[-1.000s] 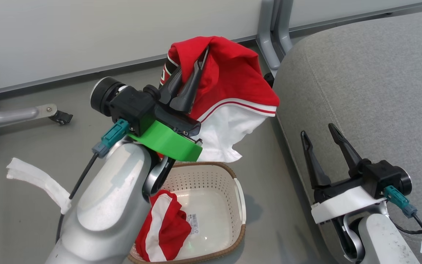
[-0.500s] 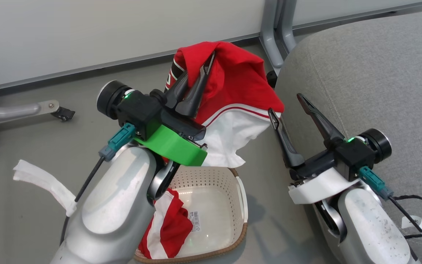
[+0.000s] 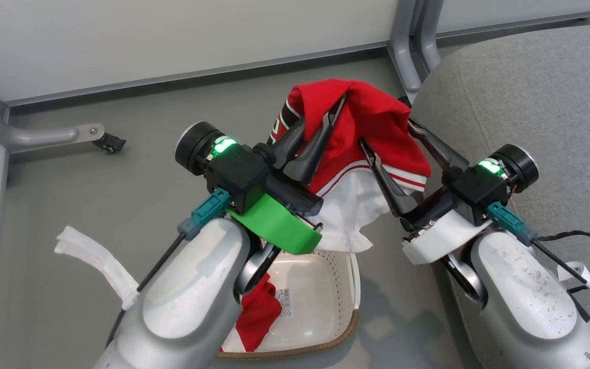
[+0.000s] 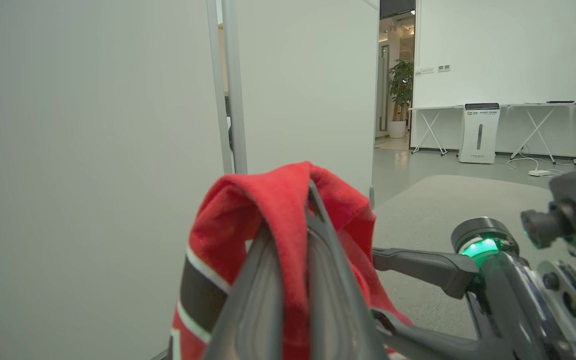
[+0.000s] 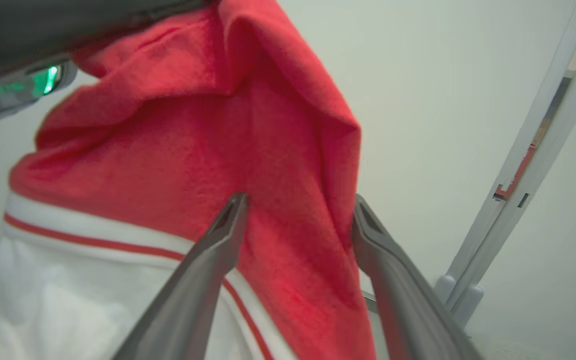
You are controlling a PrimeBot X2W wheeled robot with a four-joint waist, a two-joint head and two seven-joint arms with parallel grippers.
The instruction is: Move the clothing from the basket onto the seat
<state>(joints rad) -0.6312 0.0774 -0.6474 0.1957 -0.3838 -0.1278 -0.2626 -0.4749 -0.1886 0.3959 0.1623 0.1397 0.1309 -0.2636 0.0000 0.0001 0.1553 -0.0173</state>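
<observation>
Head view: first garment [image 3: 377, 105] pinched in left end effector [image 3: 338, 106], right end effector [image 3: 386, 132] agape, second garment [image 3: 256, 313] in one basket [image 3: 320, 300].

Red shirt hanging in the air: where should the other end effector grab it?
Grab the red shirt at its loose right edge, just above the white stripe, coming from the seat side. The left end effector pinches the top fold, and the right end effector straddles that hanging edge, fingers open.
</observation>
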